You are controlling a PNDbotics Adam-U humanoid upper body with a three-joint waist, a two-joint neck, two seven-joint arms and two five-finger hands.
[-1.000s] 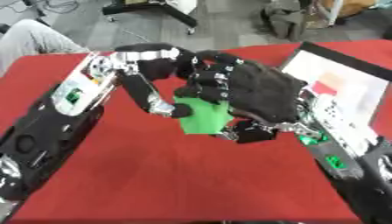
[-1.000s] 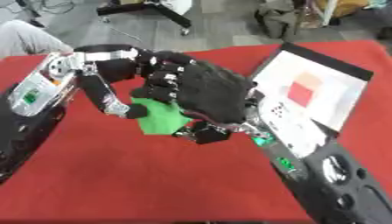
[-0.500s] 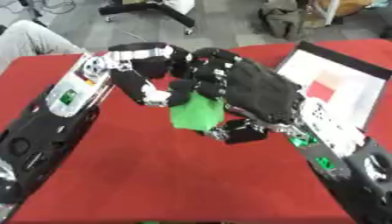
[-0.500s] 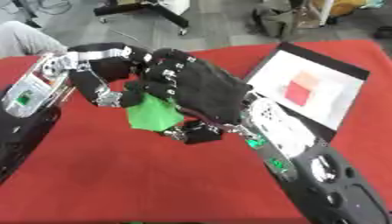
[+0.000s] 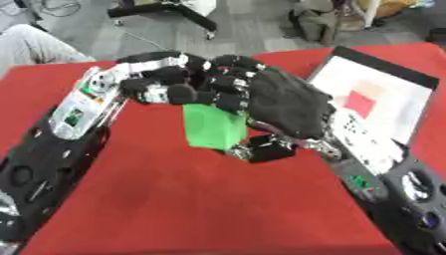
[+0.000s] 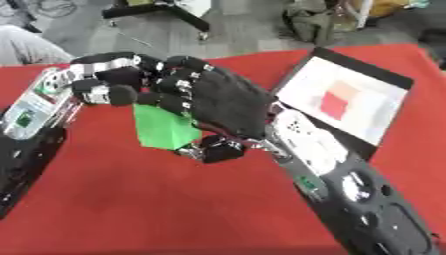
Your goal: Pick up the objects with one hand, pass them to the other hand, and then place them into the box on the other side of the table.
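My work surface is a table point(image 5: 174, 199) covered in red cloth. A white box point(image 6: 348, 99) with a red square inside rests on it at my right.

Only the right hand point(image 5: 283, 107) grips a green block point(image 5: 212, 125).

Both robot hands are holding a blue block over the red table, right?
Not quite: the block is green, not blue, as the left eye view shows. Only the right hand is holding it over the red table.
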